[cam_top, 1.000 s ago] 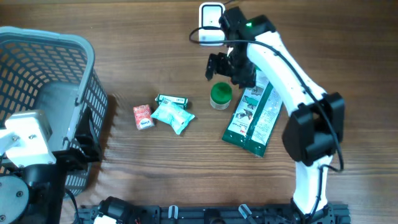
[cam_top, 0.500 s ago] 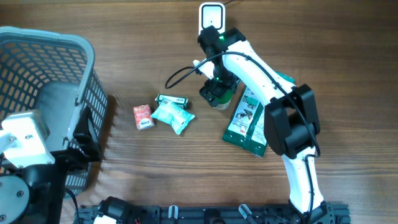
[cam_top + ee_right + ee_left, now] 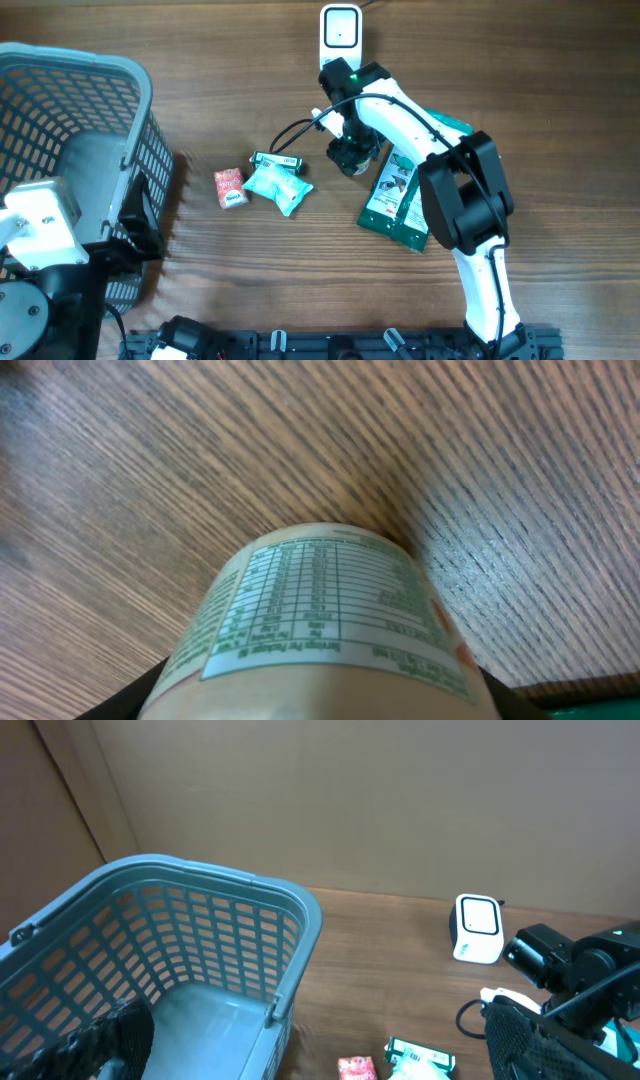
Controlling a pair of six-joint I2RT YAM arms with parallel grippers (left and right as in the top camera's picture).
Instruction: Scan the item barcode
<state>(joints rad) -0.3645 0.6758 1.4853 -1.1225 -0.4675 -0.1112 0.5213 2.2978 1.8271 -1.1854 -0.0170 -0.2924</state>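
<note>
A white barcode scanner (image 3: 340, 30) stands at the table's far edge and also shows in the left wrist view (image 3: 477, 927). In front of it my right gripper (image 3: 352, 153) points down over a small jar and hides it from above. Up close the jar (image 3: 320, 610) fills the right wrist view, its cream wall and green nutrition label lying between the black fingers (image 3: 135, 705), which press against both sides. No barcode is visible. My left gripper (image 3: 315, 1050) hangs open above the basket, holding nothing.
A grey mesh basket (image 3: 60, 70) fills the left side. A red packet (image 3: 230, 188), a green box (image 3: 276, 160) and a pale teal pouch (image 3: 278, 187) lie mid-table. One flat green pack lies right of the jar. A black cable (image 3: 290, 135) loops nearby.
My right gripper turned and came down over the green-lidded jar, and its jaws narrowed around it. The left arm stayed still.
</note>
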